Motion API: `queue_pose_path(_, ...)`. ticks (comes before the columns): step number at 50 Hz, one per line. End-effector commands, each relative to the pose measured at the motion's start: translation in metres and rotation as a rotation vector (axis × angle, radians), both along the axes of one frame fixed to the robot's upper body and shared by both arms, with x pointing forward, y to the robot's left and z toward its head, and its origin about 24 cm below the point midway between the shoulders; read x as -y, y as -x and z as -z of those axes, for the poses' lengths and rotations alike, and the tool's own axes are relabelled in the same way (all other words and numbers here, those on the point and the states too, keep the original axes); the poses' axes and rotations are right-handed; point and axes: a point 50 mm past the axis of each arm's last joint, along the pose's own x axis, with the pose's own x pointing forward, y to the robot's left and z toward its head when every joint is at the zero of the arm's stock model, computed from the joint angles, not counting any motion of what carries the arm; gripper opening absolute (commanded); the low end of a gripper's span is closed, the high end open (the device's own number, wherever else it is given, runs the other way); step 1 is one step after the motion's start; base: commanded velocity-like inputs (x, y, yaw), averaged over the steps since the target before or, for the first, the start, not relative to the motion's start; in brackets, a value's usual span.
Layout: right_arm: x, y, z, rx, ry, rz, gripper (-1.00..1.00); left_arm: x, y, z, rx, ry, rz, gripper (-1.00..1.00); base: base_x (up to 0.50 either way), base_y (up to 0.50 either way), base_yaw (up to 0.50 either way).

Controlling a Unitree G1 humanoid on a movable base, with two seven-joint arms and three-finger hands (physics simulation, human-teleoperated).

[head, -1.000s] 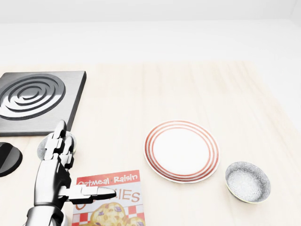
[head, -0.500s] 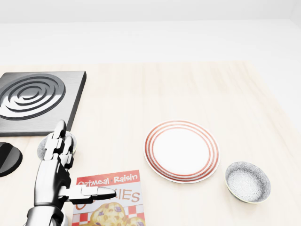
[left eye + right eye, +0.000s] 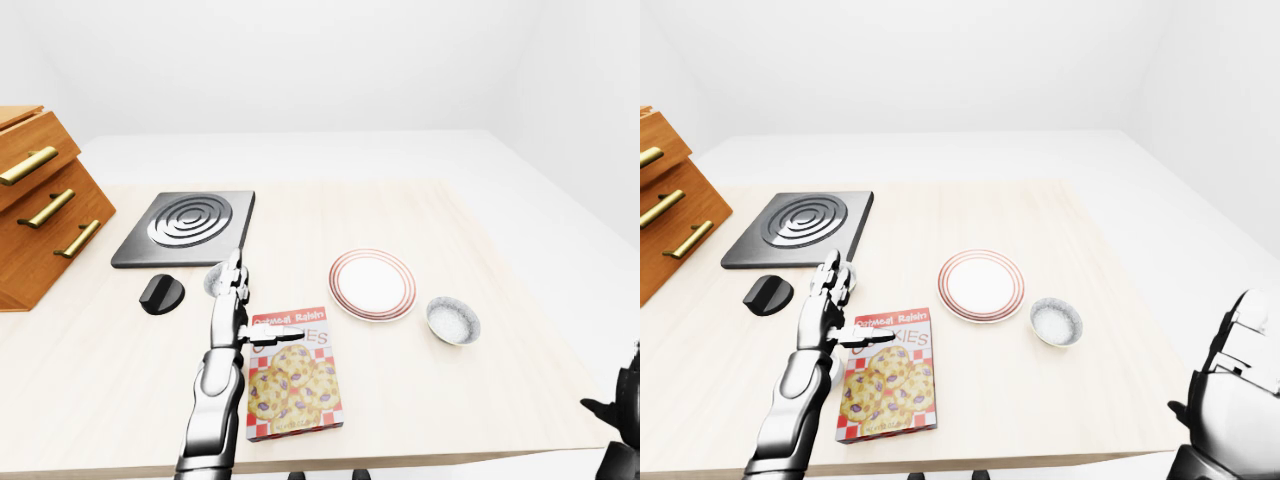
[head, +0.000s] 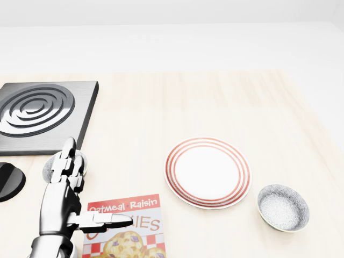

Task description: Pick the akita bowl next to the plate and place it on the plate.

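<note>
The akita bowl (image 4: 283, 207), grey and speckled, sits on the wooden table just below and right of the plate (image 4: 207, 172), which is white with red rings. They stand close together without touching. My left hand (image 4: 80, 185) is far to the left in the head view. It is open, with fingers pointing up and the thumb held out over a cookie box. My right hand (image 3: 1225, 385) hangs off the table's right edge, low in the right-eye view. It is open and holds nothing.
A second speckled bowl (image 4: 49, 167) is partly hidden behind my left fingers. The Oatmeal Raisin cookie box (image 4: 129, 228) lies flat at the bottom. A metal burner plate (image 4: 40, 113), a black knob (image 4: 9, 181) and a wooden drawer cabinet (image 3: 40, 205) stand on the left.
</note>
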Motion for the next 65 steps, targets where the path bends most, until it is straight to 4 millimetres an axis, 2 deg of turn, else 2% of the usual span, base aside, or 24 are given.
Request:
queue_pose_path(1, -0.021, -0.020, 0.019, -0.079, 0.034, -0.125, 1.00, 0.000, 0.000, 0.000, 0.000, -0.001, 0.001, 1.00, 0.00, 0.00, 0.00)
queue_pose_path(26, -0.049, -0.062, 0.055, -0.245, 0.030, -0.375, 1.00, 0.000, 0.001, 0.000, 0.001, -0.001, 0.001, 1.00, 0.00, 0.00, 0.00)
queue_pose_path(35, -0.057, -0.072, 0.079, -0.357, 0.016, -0.447, 1.00, 0.000, 0.000, 0.000, 0.001, -0.001, 0.000, 1.00, 0.00, 0.00, 0.00)
queue_pose_path(56, -0.073, -0.085, 0.089, -0.415, 0.059, -0.552, 1.00, 0.000, 0.000, 0.000, 0.002, 0.001, 0.000, 1.00, 0.00, 0.00, 0.00)
queue_pose_path(65, -0.071, -0.090, 0.096, -0.443, 0.042, -0.556, 1.00, 0.000, 0.000, -0.001, 0.002, 0.001, -0.001, 1.00, 0.00, 0.00, 0.00)
